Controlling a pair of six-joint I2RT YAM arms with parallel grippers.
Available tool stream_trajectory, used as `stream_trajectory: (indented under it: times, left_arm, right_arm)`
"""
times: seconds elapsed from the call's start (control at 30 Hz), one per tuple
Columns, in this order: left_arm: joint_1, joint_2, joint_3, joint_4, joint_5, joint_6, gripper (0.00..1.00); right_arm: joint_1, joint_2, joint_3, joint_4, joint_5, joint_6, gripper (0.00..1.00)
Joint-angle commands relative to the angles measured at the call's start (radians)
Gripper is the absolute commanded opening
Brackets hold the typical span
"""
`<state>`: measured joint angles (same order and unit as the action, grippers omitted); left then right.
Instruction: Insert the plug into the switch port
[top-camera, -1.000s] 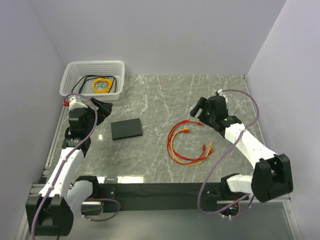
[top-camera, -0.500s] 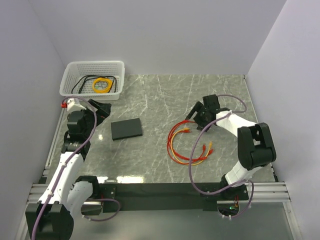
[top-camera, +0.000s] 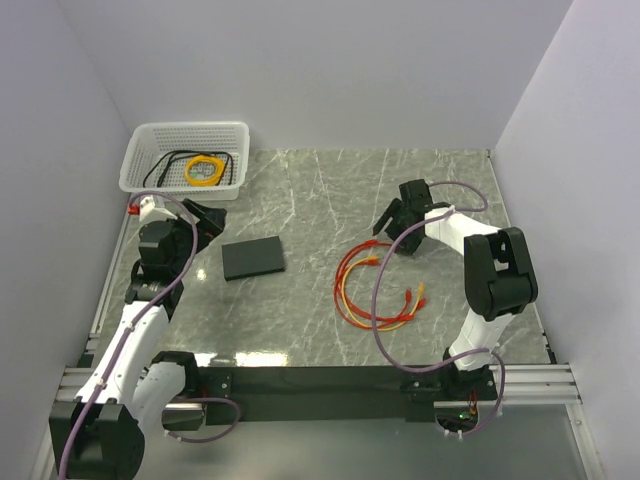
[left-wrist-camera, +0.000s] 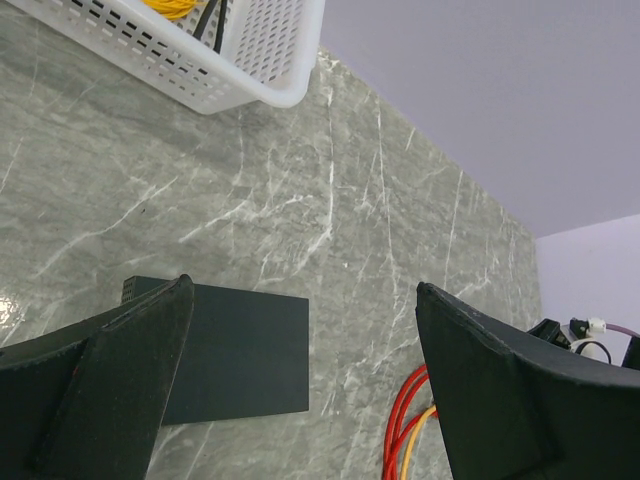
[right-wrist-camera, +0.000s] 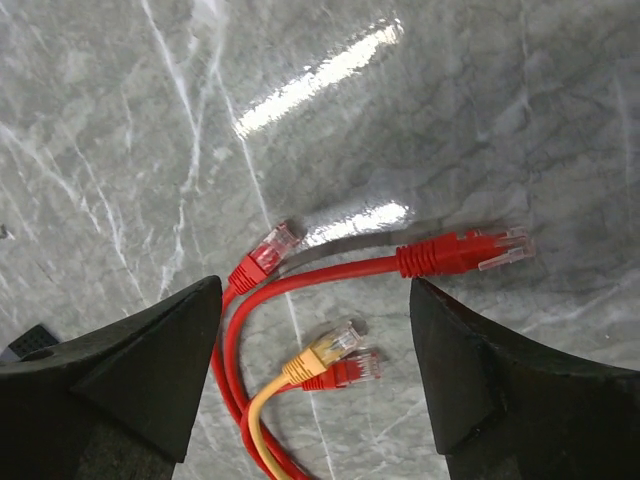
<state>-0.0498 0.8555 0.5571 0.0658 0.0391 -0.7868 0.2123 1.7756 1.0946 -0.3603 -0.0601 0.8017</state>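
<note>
A loose coil of red and orange-yellow cords (top-camera: 375, 290) lies right of centre. In the right wrist view three red-booted plugs show: one at upper right (right-wrist-camera: 462, 251), one at upper left (right-wrist-camera: 262, 252), and one (right-wrist-camera: 352, 371) beside the yellow connector (right-wrist-camera: 325, 352). My right gripper (top-camera: 392, 225) is open and empty, hovering over these cord ends (right-wrist-camera: 314, 300). The flat black switch (top-camera: 253, 258) lies left of centre; its ports do not show. My left gripper (top-camera: 205, 225) is open and empty, above and left of the switch (left-wrist-camera: 235, 350), its jaws wide apart (left-wrist-camera: 303, 290).
A white mesh basket (top-camera: 185, 150) holding a yellow coil (top-camera: 203, 171) and black cable stands in the far left corner, also in the left wrist view (left-wrist-camera: 270, 60). Walls close in the table on the left, back and right.
The right arm has folded inward and its gripper has shifted a little left, over the cord ends. The left arm has barely moved. Both grippers stay open.
</note>
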Motion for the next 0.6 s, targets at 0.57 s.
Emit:
stream_trajectory:
  times: [0.57]
  left_arm:
    - [-0.012, 0.019, 0.037, 0.015, -0.010, 0.021, 0.99]
  right_arm:
    - [0.033, 0.038, 0.021, -0.009, 0.078, -0.044, 0.54]
